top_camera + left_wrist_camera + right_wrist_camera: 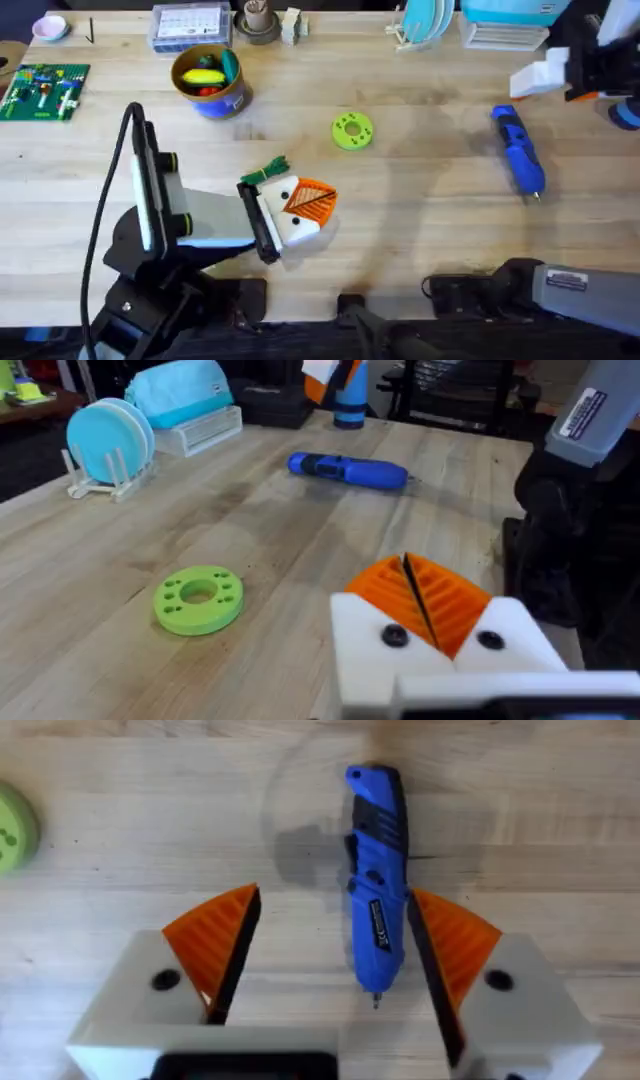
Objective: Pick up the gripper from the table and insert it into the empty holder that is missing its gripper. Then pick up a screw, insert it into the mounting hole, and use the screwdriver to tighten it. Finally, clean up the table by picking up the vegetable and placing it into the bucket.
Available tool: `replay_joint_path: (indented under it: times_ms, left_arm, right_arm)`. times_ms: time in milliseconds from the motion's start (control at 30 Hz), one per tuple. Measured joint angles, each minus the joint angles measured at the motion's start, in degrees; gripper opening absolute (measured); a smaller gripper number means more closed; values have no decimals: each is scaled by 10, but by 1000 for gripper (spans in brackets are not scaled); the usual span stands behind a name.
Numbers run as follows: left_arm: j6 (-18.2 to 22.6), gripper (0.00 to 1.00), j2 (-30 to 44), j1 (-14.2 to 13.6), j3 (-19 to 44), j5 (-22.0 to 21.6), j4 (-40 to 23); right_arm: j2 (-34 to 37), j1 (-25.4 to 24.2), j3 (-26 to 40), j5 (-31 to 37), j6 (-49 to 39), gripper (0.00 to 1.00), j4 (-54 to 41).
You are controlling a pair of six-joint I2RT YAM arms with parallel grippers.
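- Our right gripper (pixel 330 955) hangs wide open, empty, astride the screwdriver (pixel 377 880) lying on the table (pixel 440 215).
- Left gripper (pixel 432 610) pressed closed (nothing held).
- Off-centre closing could roll it away.

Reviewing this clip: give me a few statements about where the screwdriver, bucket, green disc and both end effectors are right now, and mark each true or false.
1. The screwdriver lies flat on the table. True.
2. The right end effector is shut on the screwdriver. False: its fingers are spread, with the screwdriver lying between them on the table, not gripped.
3. The bucket is empty. False: it holds several colourful toy items.
4. The lime-green disc lies flat on bare wood between the bucket and the screwdriver. True.
5. The left end effector has its orange pads closed together. True.
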Motion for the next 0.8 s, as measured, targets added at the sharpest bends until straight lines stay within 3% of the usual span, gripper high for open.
replay_joint_path:
  times_ms: [200,533,800]
  left_arm:
    - [0,4,0,0,0,0,0]
    - [0,4,0,0,0,0,0]
    - [0,4,0,0,0,0,0]
  right_arm:
    - [55,-17,0,8,-92,952,-1]
    - [163,-40,0,19,-132,954,1]
    - [203,-41,0,37,-165,954,55]
